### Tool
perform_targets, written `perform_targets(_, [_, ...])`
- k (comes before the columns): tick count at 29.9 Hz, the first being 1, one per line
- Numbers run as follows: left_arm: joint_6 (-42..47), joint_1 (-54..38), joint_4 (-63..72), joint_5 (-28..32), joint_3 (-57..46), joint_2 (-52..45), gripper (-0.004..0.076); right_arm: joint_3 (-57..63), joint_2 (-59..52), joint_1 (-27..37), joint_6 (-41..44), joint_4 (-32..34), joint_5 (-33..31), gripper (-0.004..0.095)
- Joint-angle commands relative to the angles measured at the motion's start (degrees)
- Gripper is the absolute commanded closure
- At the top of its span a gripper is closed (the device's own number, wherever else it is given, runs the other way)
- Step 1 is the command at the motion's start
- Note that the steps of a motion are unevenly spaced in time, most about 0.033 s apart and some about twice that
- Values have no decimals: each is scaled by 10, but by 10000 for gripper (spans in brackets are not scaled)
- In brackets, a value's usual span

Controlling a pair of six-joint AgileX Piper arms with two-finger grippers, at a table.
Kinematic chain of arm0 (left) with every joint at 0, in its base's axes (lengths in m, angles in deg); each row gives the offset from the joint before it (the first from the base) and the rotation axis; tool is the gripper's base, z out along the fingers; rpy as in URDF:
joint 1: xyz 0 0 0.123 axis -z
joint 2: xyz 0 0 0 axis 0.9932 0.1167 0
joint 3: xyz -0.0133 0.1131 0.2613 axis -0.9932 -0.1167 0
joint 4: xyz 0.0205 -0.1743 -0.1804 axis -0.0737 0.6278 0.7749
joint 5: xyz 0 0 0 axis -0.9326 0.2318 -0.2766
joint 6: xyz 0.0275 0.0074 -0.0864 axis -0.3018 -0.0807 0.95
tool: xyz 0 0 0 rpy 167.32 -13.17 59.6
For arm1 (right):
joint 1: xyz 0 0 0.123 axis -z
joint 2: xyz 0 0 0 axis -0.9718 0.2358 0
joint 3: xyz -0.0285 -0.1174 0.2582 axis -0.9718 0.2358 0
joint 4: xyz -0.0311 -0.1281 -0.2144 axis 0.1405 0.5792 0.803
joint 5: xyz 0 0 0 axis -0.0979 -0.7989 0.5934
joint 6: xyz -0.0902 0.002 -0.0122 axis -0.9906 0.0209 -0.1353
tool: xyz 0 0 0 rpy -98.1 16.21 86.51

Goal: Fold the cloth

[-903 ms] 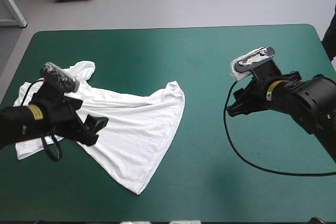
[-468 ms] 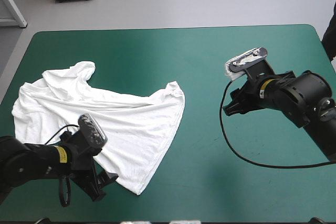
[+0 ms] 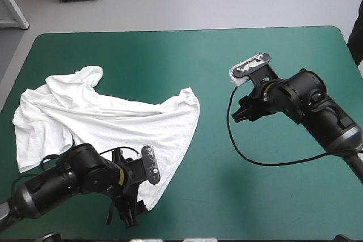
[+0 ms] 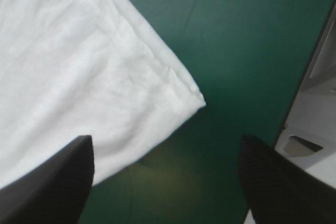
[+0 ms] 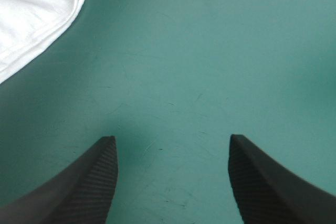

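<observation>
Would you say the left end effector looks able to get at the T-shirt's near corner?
Probably yes: the open left end effector has the T-shirt's corner just ahead, with nothing between.

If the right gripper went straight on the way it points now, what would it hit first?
Most likely the bare teal-green cover: the right gripper, fingers open, faces only that. The T-shirt lies off to one side.
</observation>
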Motion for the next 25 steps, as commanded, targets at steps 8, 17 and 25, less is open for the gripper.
perform_targets(8, [31, 57, -26, 87, -26, 86, 178, -19, 3, 0, 0, 42, 42, 331])
perform_targets(17, [45, 57, -30, 185, -100, 106, 179, -19, 3, 0, 0, 42, 47, 331])
perform_targets(25, [87, 54, -35, 240, -145, 145, 514, -22, 15, 0, 5, 40, 64, 331])
